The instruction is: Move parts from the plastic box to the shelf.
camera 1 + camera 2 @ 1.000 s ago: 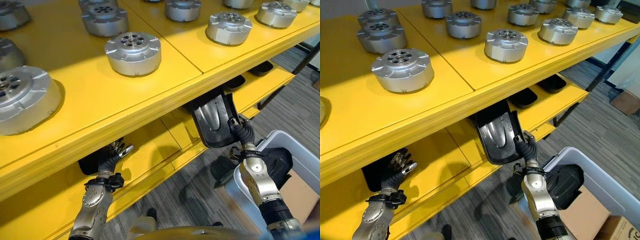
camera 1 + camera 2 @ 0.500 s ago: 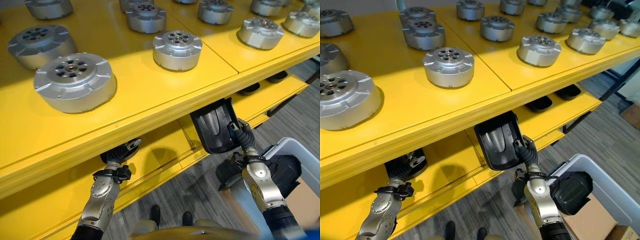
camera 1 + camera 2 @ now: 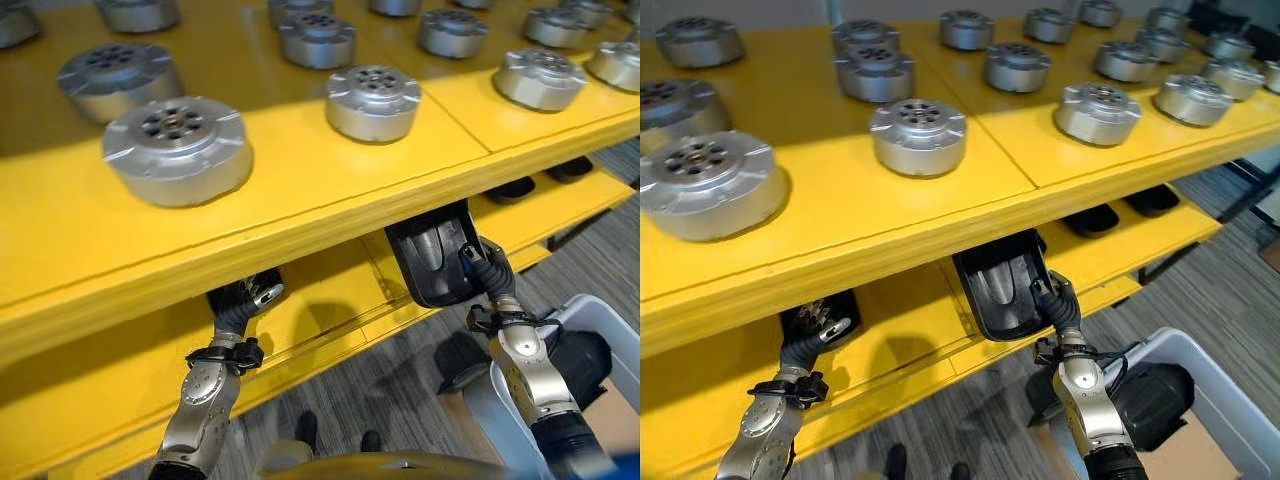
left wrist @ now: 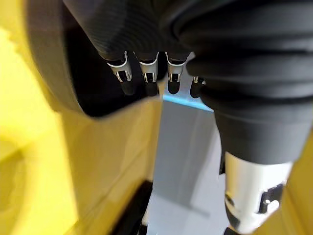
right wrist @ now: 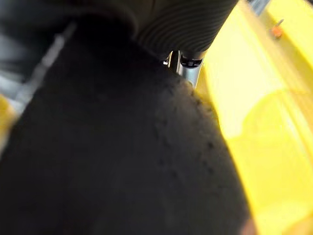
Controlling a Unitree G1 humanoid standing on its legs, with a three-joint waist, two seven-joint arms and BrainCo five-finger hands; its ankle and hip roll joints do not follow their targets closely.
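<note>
Right hand (image 3: 1058, 305) grips black part (image 3: 1002, 285) at lower shelf (image 3: 1110, 250) edge, left hand (image 3: 810, 335) spread open, holding nothing; best slide part level, clear of upper board.

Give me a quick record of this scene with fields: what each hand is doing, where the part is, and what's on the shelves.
right hand: gripping a black moulded part at the front edge of the lower shelf, under the top shelf
left hand: reaching in under the top shelf, against another black part; grip unclear
top shelf: yellow, rows of silver round motor housings
lower shelf: more black parts further right
plastic box: grey, on the floor at lower right
</note>
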